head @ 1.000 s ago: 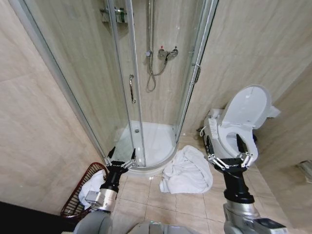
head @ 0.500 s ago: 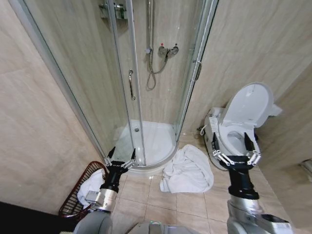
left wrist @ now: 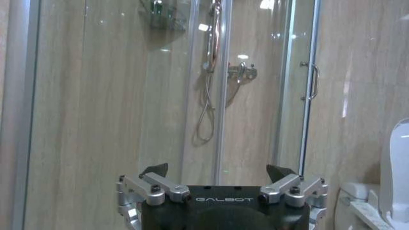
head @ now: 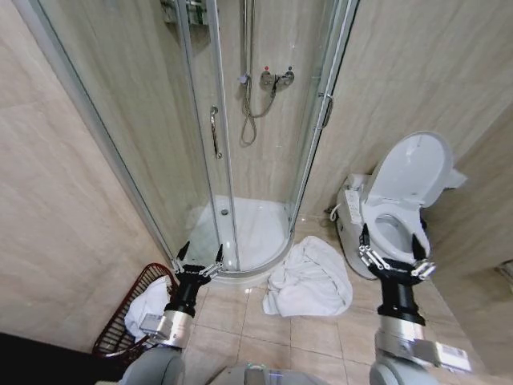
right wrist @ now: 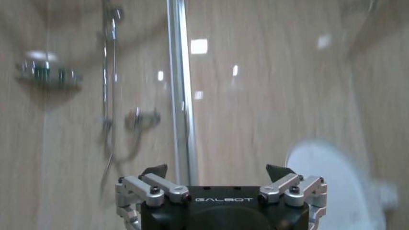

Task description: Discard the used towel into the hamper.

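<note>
A crumpled white towel (head: pixel 309 277) lies on the tiled floor between the shower base and the toilet. The hamper (head: pixel 120 322), a dark reddish-brown wire basket, stands at the lower left against the wall with white cloth (head: pixel 150 303) inside it. My left gripper (head: pixel 199 261) is open, held level just right of the hamper's rim; the left wrist view shows the left gripper (left wrist: pixel 217 171) empty before the shower glass. My right gripper (head: pixel 392 245) is open, raised in front of the toilet and to the right of the towel; the right wrist view has the right gripper (right wrist: pixel 216 171) empty too.
A curved glass shower cabin (head: pixel 240 136) with a white base (head: pixel 250 233) fills the middle. A white toilet (head: pixel 393 210) with its lid up stands at the right. Tiled walls close in on the left and right. Open floor tiles (head: pixel 264 341) lie in front of the towel.
My right gripper has moved to the right and lower, still in front of the toilet. The whole view shifted slightly. The left gripper has kept its place.
</note>
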Available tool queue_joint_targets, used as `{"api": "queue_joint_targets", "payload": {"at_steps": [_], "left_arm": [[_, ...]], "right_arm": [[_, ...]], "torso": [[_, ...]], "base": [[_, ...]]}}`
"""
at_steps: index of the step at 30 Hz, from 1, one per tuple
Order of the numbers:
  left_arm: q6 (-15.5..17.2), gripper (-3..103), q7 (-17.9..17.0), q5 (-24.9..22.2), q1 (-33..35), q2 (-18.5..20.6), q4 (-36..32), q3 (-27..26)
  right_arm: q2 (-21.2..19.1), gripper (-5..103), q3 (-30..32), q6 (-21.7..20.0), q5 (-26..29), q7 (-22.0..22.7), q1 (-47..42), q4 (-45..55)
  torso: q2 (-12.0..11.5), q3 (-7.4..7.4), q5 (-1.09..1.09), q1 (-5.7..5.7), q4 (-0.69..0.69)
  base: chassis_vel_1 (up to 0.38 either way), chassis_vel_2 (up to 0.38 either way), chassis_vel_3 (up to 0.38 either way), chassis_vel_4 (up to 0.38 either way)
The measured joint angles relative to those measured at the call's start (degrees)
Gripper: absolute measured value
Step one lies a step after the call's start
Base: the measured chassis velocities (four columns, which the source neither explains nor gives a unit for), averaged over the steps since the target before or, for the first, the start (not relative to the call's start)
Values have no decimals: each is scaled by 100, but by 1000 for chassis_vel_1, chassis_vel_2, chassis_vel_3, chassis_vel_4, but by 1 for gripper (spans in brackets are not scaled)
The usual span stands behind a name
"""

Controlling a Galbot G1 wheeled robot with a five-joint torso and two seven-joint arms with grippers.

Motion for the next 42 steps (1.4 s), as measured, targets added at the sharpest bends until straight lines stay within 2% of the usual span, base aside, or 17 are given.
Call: {"api": "queue_joint_targets", "payload": {"at_steps": [2,6,10,13,25,27,30,33,42], "left_arm": [[0,100,0,0,0,0,0,0],[0,100,0,0,0,0,0,0],[0,100,0,0,0,0,0,0],[0,100,0,0,0,0,0,0],[0,100,0,0,0,0,0,0],[0,100,0,0,0,0,0,0],[0,100,0,0,0,0,0,0],[0,100,0,0,0,0,0,0],[0,100,0,0,0,0,0,0]], "right_arm": [[-18,100,-83,-181,210,-122,-76,-183],[-28,100,-203,-186,270,-239,-220,-329],[-18,100,-467,417,-89,-325,-764,-565],[-14,100,-617,654,-203,-261,-962,-588],[82,100,-1019,990,-366,-186,-1173,-339],[83,100,-1067,1045,-385,-256,-1162,-328],[84,100,-1051,1414,-765,-457,-961,-453],[84,100,-1055,1605,-919,-583,-900,-495],[86,100,-1113,1967,-797,-815,-796,-586]], "torso": [[-64,-33,1,-28,1],[-135,-70,0,-61,-1],[-274,-151,0,-122,-1],[-349,-193,-1,-155,-1],[-666,-373,-1,-292,0],[-701,-392,-1,-307,0],[-796,-447,1,-349,0],[-867,-487,1,-378,0],[-1090,-615,0,-473,0]], "base": [[0,0,0,0],[0,0,0,0],[0,0,0,0],[0,0,0,0],[0,0,0,0],[0,0,0,0],[0,0,0,0],[0,0,0,0],[0,0,0,0]]}}
